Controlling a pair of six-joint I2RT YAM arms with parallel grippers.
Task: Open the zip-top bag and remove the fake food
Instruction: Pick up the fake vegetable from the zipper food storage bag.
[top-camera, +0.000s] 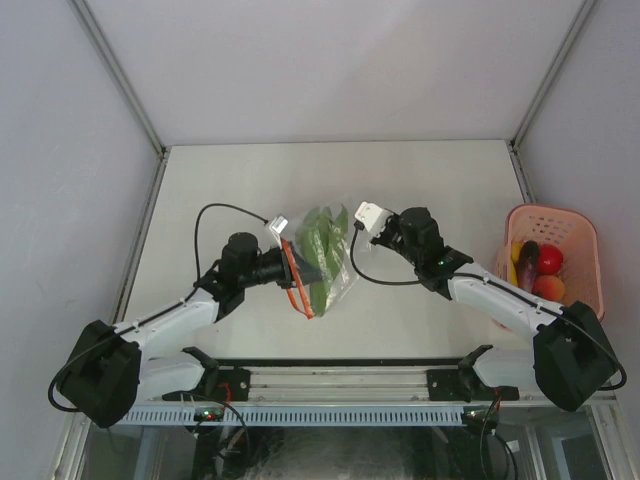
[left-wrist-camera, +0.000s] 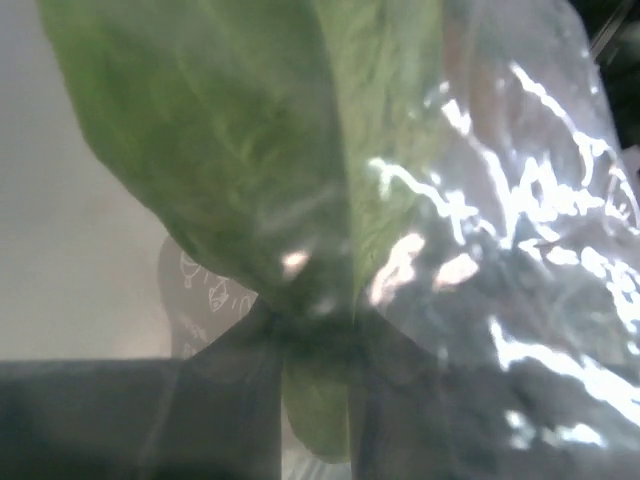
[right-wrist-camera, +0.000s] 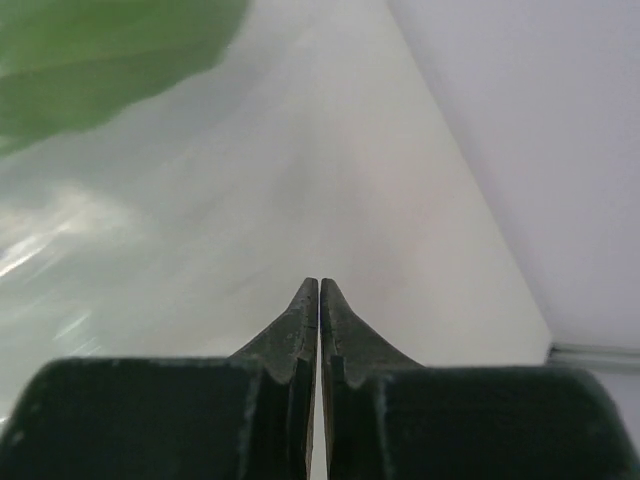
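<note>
1. Zip-top bag: clear and crinkled, held up at mid-desk between the two arms; red zip strip bowed in an arc at its left end, so the mouth looks open toward the left arm
2. Green leafy piece: the one fake food item seen inside the bag, filling most of it
3. Left gripper: at the bag mouth, jaws part-closed and apparently clamped on the base of the green leafy piece; film lies over the fingers, so whether plastic is pinched in with it cannot be told
4. Right gripper: jaws together, just beside the bag's right side; whether a fold of film is caught between them cannot be told
5. Other toy pieces: red, orange, yellow and dark purple, lying in the pink basket at the desk's right edge
6. Risks, as judged:
   - If film is trapped with the leaf, the bag would come away with it
   - If the right side has no hold, the bag has no anchor and would simply follow
   - The leaf is broad and may snag on the zip strip
7. Room: bare desk lies behind and to both sides; the enclosure walls stand well apart from the work; the basket is near the right arm's forearm
</note>
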